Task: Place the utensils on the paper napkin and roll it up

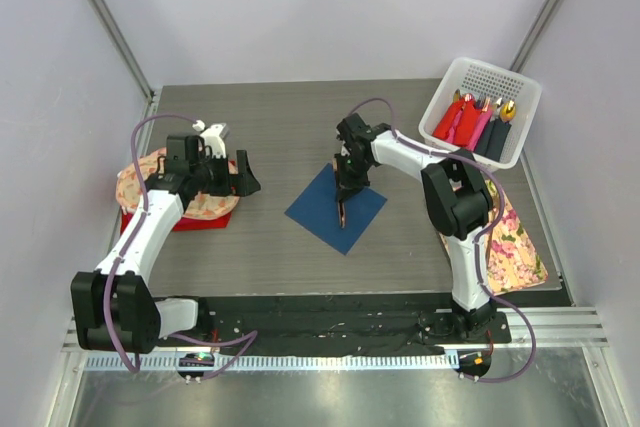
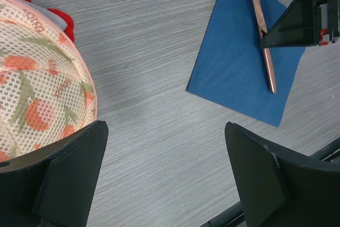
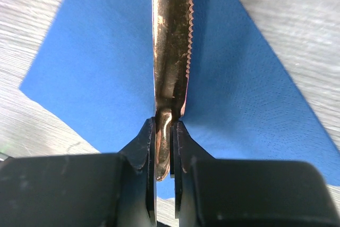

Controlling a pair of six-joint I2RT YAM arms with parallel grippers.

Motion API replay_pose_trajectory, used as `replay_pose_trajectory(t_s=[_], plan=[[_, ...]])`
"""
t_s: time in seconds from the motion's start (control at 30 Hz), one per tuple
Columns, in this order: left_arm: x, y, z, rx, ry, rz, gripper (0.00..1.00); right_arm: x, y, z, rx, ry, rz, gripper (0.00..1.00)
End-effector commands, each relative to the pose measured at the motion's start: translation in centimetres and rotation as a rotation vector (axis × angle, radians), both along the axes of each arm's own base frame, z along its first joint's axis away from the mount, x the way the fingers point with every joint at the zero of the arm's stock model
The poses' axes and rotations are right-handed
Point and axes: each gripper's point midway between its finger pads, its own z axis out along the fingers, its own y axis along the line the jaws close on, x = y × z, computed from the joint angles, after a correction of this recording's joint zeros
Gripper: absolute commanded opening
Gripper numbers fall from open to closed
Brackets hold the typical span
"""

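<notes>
1. We find the right gripper [image 3: 164, 126] pinched near the middle of the copper knife [image 3: 171, 51] — the jaws press the metal from both sides.
2. The knife runs straight out ahead of and behind this gripper, over the middle of the blue paper napkin [image 1: 335, 209].
3. We cannot tell whether the blade touches the paper.
4. The napkin lies flat and unrolled at the centre of the table [image 1: 260, 127], one corner toward the arm bases.
5. The left gripper [image 2: 164, 131] hangs spread wide and empty — well apart from the napkin, beside the floral cloth [image 2: 37, 78].
</notes>
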Motion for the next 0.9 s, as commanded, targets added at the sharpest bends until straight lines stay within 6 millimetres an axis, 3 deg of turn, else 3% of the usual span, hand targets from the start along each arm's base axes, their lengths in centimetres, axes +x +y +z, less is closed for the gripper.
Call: replay_pose_trajectory(t_s=[0.0, 0.27, 0.87], plan=[[0.6, -0.1, 0.8, -0.005, -0.027, 0.001, 0.97, 2.4, 1.0, 4.9, 0.041, -0.12, -0.024, 0.01], [0.9, -0.1, 0.8, -0.006, -0.021, 0.004, 0.98, 3.4, 1.4, 4.3, 0.026, -0.112, -0.014, 0.01], [0.7, 0.0, 0.5, 0.004, -0.019, 0.006, 0.98, 3.2, 1.0, 2.0, -0.079, -0.085, 0.044, 0.01]])
